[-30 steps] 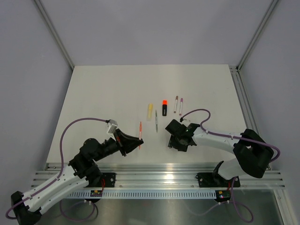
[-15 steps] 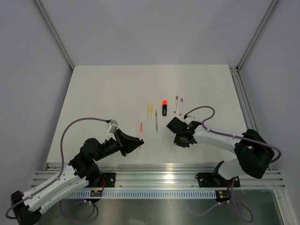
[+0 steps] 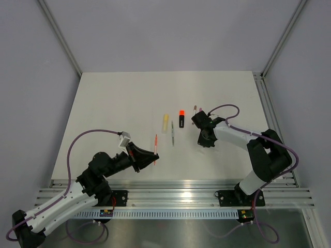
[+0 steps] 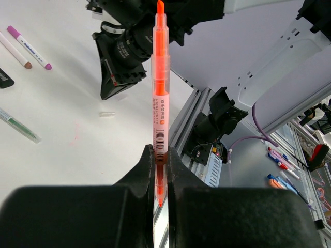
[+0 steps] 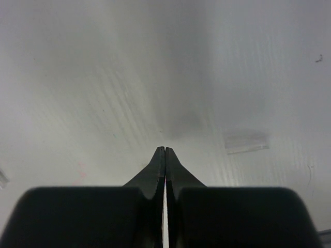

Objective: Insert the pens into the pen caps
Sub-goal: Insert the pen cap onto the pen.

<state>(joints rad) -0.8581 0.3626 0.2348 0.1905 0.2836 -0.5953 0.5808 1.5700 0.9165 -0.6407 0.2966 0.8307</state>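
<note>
My left gripper [image 4: 160, 151] is shut on the lower end of an orange-red pen [image 4: 160, 77], held above the table's near part; in the top view the left gripper [image 3: 154, 156] holds the orange-red pen [image 3: 155, 144] pointing away from me. My right gripper [image 5: 165, 150] is shut on nothing, tips just over the table. A whitish cap [image 5: 246, 141] lies right of its tips. In the top view the right gripper [image 3: 206, 141] sits beside the black highlighter [image 3: 181, 119], covering most of the white pens [image 3: 194, 109].
A pale yellow highlighter [image 3: 165, 122] and a thin grey pen [image 3: 172, 133] lie mid-table left of the black one. Two white pens [image 4: 28, 47] and the whitish cap [image 4: 106, 114] show in the left wrist view. Rails run along the near edge [image 3: 176, 192].
My right gripper has gone from open to shut and moved away from me, toward the white pens. The left arm and its orange-red pen have stayed put.
</note>
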